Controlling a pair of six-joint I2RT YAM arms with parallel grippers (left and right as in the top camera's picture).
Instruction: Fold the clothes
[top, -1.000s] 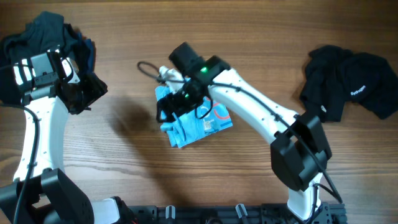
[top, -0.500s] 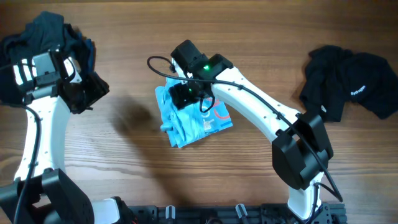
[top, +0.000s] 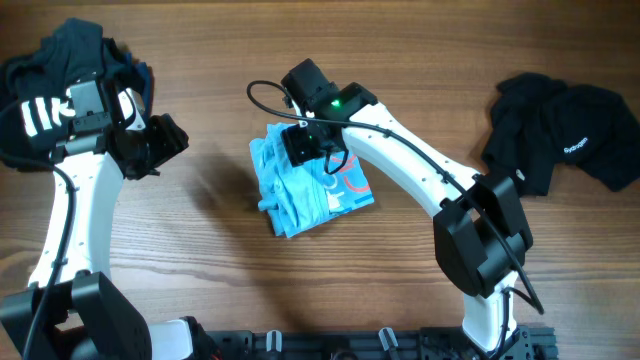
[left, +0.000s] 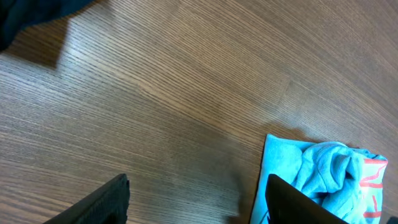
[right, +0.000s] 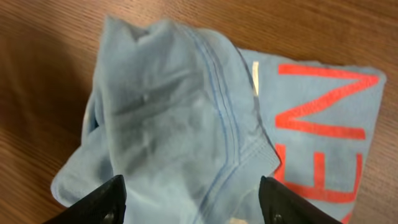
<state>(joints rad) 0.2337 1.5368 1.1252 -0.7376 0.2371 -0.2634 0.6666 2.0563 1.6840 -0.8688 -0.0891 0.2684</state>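
Wood of the worktop (top: 200, 250) lies bare around the crumpled blue shirt (top: 300, 200) at the middle; dark clothes (top: 60, 50) sit far left, a black shirt (top: 560, 130) far right. The right arm (top: 420, 170) stretches over the blue shirt; the right end effector (right: 193, 186) is spread above it, pinching nothing. Also spread, the left end effector (left: 196, 199) hangs over bare wood.

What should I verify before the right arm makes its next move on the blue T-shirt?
1. Right gripper above the blue T-shirt: ok.
2. Fabric actually pinched between its spread fingers: not ok.
3. Blue T-shirt lying flat and neat: not ok, a bunched lump sits on top.
4. Left gripper open, empty, over bare table, clear of the shirt: ok.
5. Black garment apart from the blue T-shirt: ok.
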